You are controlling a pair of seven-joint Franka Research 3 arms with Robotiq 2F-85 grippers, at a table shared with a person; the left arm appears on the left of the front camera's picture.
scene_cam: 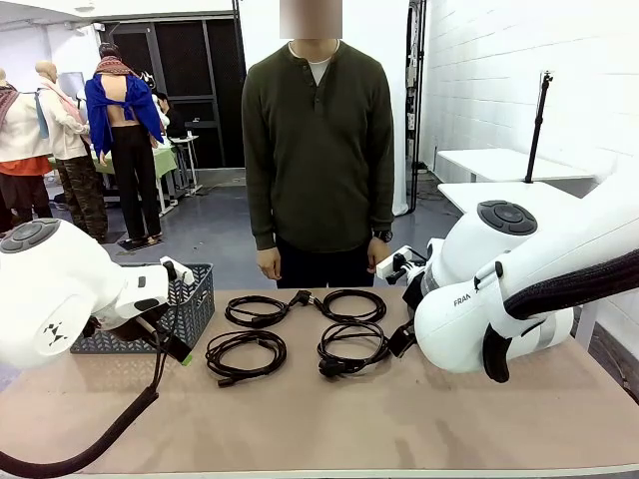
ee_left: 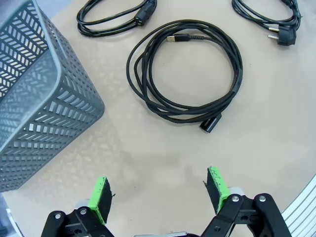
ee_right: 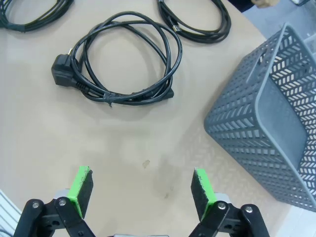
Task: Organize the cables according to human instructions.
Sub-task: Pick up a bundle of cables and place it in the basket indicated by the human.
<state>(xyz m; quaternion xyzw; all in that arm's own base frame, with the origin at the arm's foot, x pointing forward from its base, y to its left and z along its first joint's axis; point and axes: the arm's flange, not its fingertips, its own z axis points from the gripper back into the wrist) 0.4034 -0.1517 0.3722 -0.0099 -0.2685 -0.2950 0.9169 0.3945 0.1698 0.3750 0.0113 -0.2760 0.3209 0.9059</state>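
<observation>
Four cables (scene_cam: 246, 354) lie on tan table (scene_cam: 399, 429), white wall (scene_cam: 499, 70) beside.

Lettering on my arms found in the front view only.

Item one: my right arm (scene_cam: 519, 289) carries black capital letters (scene_cam: 461, 299) on the white shell of the link nearest the table's middle. I read "FRAN". The word runs on to the right, where the rest is out of view.

Item two: my left arm (scene_cam: 60, 289) bears a small black emblem (scene_cam: 52, 335) on its white shell, low on the rounded joint. It is a cluster of short marks set in a rough diamond, with no letters or numbers that I can make out.
</observation>
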